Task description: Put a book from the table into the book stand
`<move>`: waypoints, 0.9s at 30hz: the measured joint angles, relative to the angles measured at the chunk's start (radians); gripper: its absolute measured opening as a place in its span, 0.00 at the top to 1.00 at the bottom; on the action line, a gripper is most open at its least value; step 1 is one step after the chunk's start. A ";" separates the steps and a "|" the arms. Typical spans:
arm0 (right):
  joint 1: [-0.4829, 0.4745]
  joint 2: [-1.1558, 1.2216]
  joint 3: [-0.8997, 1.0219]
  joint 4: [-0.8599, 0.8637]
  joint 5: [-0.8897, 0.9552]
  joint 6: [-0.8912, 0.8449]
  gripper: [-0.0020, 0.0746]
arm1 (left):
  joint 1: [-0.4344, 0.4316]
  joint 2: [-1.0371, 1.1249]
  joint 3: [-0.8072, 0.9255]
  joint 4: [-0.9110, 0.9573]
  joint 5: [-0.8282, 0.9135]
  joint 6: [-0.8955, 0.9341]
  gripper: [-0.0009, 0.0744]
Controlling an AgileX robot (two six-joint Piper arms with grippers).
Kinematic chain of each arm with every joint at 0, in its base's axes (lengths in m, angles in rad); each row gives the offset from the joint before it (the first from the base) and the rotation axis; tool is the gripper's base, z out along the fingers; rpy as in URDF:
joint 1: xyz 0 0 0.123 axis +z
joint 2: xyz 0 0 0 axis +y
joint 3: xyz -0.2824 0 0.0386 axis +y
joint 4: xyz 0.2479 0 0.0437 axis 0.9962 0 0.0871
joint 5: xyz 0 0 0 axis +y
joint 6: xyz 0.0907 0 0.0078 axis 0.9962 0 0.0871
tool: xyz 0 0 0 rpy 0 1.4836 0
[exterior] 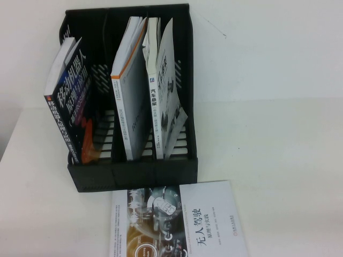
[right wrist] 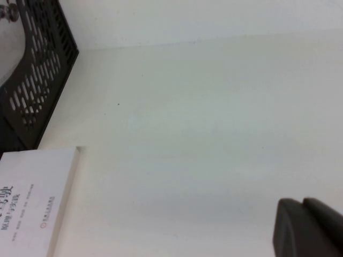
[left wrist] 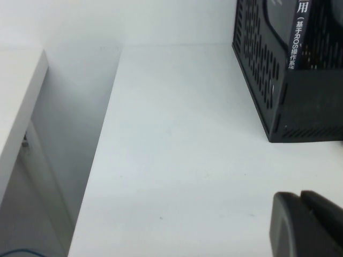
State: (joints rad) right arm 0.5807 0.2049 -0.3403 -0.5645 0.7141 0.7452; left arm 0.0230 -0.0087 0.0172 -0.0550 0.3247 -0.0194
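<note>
The book (exterior: pixel 170 85), white with black title and grey car-part drawing, stands upright in the right compartment of the black book stand (exterior: pixel 134 175), its cover slightly fanned. The stand also shows in the left wrist view (left wrist: pixel 257 69) and the right wrist view (right wrist: pixel 32 91). Neither gripper shows in the high view. My left gripper (left wrist: pixel 302 197) is shut and empty, well above the white table (exterior: pixel 278 150) left of the stand. My right gripper (right wrist: pixel 303 203) is shut and empty, over bare table right of the stand.
A white book with a dark photo panel (exterior: pixel 182 219) lies flat in front of the stand, also in the right wrist view (right wrist: pixel 32 198). A dark blue book (exterior: pixel 67 107) fills the left compartment, a white orange-edged book (exterior: pixel 128 107) the middle. The table's left edge (left wrist: pixel 102 160) drops off.
</note>
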 joint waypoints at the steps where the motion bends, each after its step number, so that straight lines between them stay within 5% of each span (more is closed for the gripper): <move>1: 0.000 0.000 0.000 0.000 0.000 0.000 0.97 | 0.000 0.000 0.000 0.000 0.000 0.002 0.99; 27: 0.000 0.000 0.000 0.000 0.000 0.002 0.97 | 0.000 0.000 -0.002 0.000 0.002 0.019 0.99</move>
State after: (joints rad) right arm 0.5807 0.2049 -0.3403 -0.5645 0.7141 0.7467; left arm 0.0230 -0.0087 0.0156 -0.0550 0.3262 0.0000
